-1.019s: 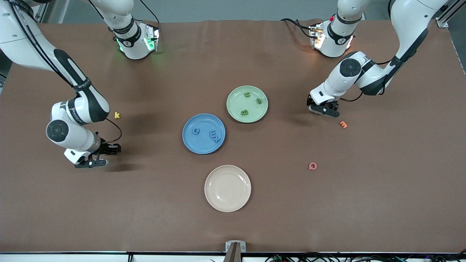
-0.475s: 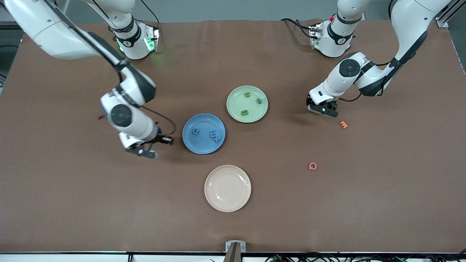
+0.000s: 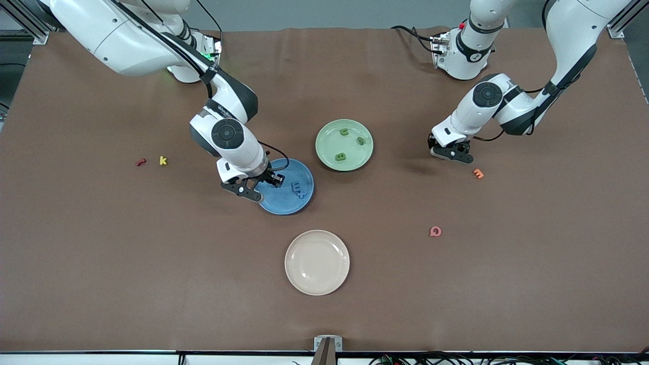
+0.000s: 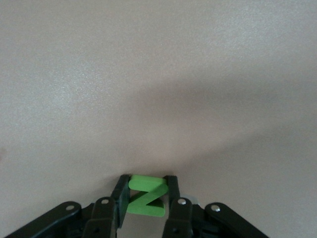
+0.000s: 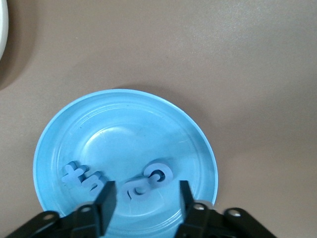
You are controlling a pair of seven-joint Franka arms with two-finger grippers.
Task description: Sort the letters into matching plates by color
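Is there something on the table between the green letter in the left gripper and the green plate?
Nothing visible. The left gripper is shut on the green letter Z, and only bare table lies between it and the green plate.

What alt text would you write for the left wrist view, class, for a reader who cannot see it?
The left pincer is closed on a small green letter Z, gripped between its two black fingers just above the bare brown table. Nothing else appears in this view.
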